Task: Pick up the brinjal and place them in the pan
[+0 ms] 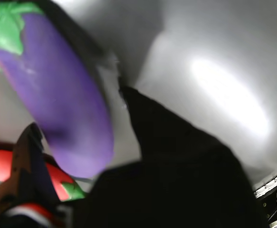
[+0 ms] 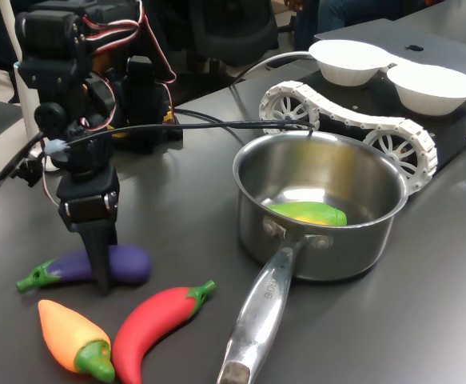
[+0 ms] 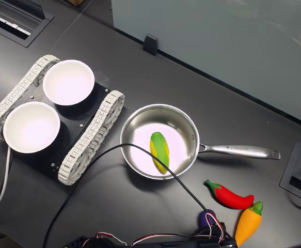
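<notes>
Orange pepper (image 2: 74, 338), red chili (image 2: 156, 320), then brinjal (image 2: 89, 266) under hand (image 2: 98, 268).

Gripper (image 2: 101, 276) apparently astride brinjal (image 2: 97, 265)

Light: bright, from overhead.
Glare: white patch on the table (image 1: 233, 95) in the wrist view; sheen inside the pan (image 2: 320, 172).
Blur: wrist view soft, brinjal (image 1: 52, 95) smeared.
Exterior views: sharp, evenly lit.

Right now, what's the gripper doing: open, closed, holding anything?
Gripper: down at the brinjal on the table, one finger in front of it; the wrist view shows the brinjal between the fingers. It is not clamped; the brinjal is not lifted.
</notes>
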Motion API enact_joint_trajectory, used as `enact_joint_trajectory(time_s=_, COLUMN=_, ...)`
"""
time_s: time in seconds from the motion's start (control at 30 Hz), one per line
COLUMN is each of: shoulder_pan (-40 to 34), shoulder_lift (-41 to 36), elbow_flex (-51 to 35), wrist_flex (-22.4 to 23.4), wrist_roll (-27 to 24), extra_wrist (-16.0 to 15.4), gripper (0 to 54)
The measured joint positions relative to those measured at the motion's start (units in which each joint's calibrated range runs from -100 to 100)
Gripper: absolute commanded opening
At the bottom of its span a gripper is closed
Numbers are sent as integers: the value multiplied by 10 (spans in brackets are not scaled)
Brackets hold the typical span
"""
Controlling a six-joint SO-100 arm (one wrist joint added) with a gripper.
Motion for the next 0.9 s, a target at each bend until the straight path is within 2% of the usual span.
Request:
enact_joint_trajectory(time_s=0.37, shoulder_pan=23, shoulder_lift=-18, elbow_flex=32, wrist_flex=-3, wrist_roll=-6, extra_wrist=1, gripper=293)
enact_joint_trajectory(time_s=0.57, shoulder_pan=36, shoulder_lift=-10, elbow_flex=30, wrist_flex=-3, wrist_roll=-9, extra_wrist=1, gripper=266)
enact_joint_trajectory(time_s=0.8, shoulder_pan=41, shoulder_lift=-3, elbow_flex=14, wrist_flex=-11, wrist_roll=-6, extra_wrist=0, gripper=142)
enact_joint_trajectory(time_s=0.9, shoulder_pan=41, shoulder_lift=-3, elbow_flex=9, wrist_flex=-12, wrist_roll=-6, extra_wrist=0, gripper=113)
